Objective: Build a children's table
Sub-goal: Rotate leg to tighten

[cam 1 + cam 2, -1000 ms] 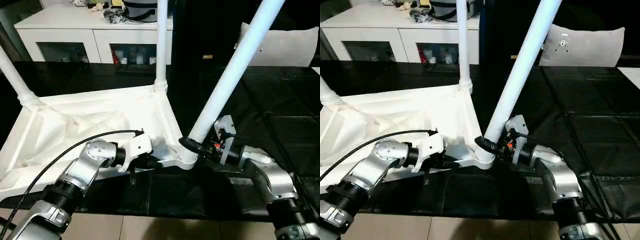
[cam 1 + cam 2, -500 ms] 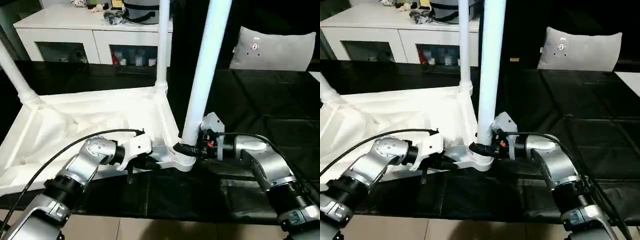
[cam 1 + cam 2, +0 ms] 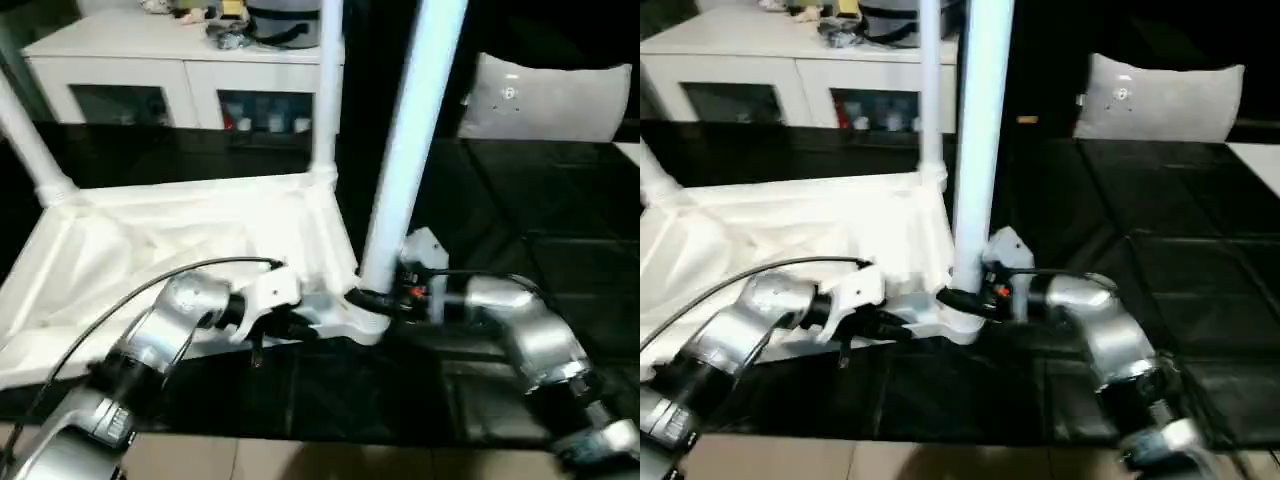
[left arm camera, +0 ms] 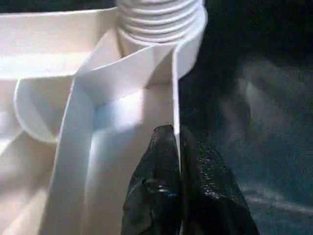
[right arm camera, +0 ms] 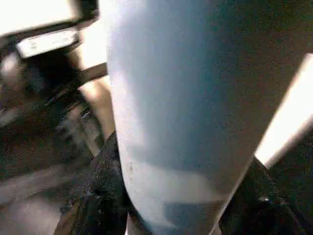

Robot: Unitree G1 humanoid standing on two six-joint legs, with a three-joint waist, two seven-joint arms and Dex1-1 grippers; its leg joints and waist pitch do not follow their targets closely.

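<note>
Both hands on the near corner of the upturned tabletop (image 3: 190,240).

My left hand (image 4: 177,161) is pinched on the thin rim wall, just short of the corner socket (image 3: 365,318) — dark worktop (image 3: 540,200) open beyond it. My right hand (image 3: 385,300) reaches in level and grips the leg (image 3: 405,150) at its base, which stands near upright in that socket.

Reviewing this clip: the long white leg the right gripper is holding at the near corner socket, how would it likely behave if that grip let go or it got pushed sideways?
The leg looks stiff: it stays straight with the right gripper clasping only its base. Tall above the tabletop, it would probably lean if unseated. Being round and smooth, it might roll once down.
</note>
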